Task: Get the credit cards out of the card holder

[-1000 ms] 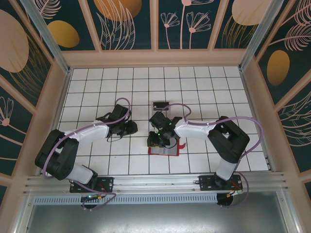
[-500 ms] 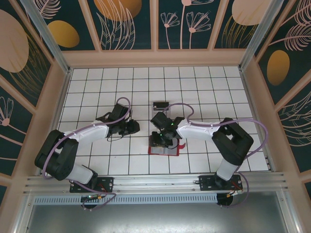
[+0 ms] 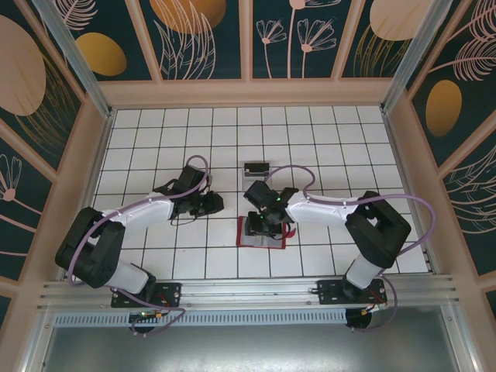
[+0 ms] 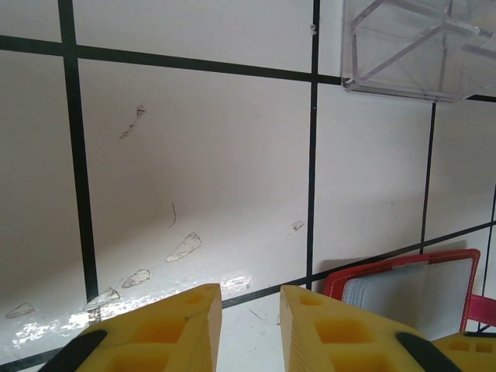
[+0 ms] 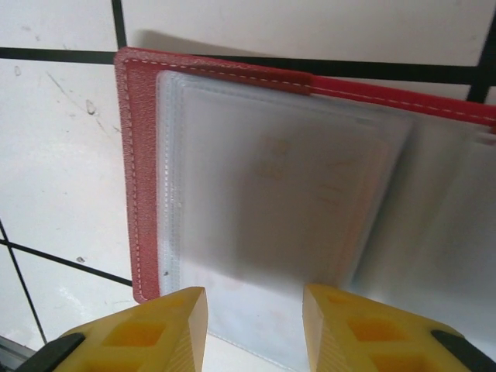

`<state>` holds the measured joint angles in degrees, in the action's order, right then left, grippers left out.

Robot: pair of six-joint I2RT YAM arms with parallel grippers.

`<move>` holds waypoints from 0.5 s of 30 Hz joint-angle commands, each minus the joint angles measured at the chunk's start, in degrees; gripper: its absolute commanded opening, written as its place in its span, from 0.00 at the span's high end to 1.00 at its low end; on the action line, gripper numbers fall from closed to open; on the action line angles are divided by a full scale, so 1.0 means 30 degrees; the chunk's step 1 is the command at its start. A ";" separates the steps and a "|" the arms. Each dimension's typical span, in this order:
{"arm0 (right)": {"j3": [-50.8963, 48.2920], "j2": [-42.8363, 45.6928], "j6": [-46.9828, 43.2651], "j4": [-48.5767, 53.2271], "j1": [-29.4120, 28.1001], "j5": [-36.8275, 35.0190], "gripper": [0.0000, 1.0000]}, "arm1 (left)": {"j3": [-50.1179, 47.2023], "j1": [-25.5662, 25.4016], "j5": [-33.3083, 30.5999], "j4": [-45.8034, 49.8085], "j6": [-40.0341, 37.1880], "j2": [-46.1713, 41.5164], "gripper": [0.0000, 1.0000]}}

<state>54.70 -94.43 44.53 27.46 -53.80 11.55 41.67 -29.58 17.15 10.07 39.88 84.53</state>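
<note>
Close to the front edge of the white desk with black grid lines [image 3: 139, 256] the two arms are bolted down, the left arm on the left. A little way in from that edge, near the middle, lies the small red folding card holder [image 3: 260, 242]. It is open and flat, with its grey inside facing up. Bare white tiles lie on every side of it, and the tall side walls are well apart from it. The right gripper [image 3: 261, 223] hangs right over the card holder. In the right wrist view the right gripper [image 5: 254, 310] has its yellow jaws standing apart with nothing between them, and the card holder's red stitched edge [image 5: 139, 194] runs along the left side under them. A pale greyish credit card [image 5: 310, 178] sits inside a see-through pocket there, though it looks blurry. The left gripper [image 3: 214, 203] is off to the left and a bit farther back, apart from the card holder. In the left wrist view the left gripper [image 4: 249, 310] has its jaws a little apart over bare tile, holding nothing, and a corner of the card holder [image 4: 411, 291] shows just beside the right-hand jaw. Farther back sits a small clear plastic box [image 3: 256, 167], near the card holder but not touching it, with more bare tiles running on to the back wall.
</note>
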 commanded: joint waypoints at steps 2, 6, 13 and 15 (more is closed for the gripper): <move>-0.0118 0.0593 0.0576 0.0829 -0.0143 -0.0826 0.62 | 0.0691 -0.0575 0.0382 -0.0140 -0.0284 0.0412 0.72; 0.0278 0.0857 0.0747 0.0108 -0.0176 -0.0237 0.62 | 0.0703 -0.0797 0.0229 -0.0191 -0.0110 0.0618 0.72; 0.1022 -0.0518 0.0590 -0.1723 -0.0201 0.1413 0.61 | 0.0675 -0.0817 -0.0077 -0.0162 0.0070 0.0492 0.73; 0.1321 -0.1019 0.0422 -0.1870 -0.0247 0.1536 0.61 | 0.0586 -0.0803 -0.0169 -0.0114 0.0064 0.0354 0.73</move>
<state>56.45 -95.02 45.76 24.05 -53.87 14.57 42.76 -31.90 17.52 10.04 39.90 85.69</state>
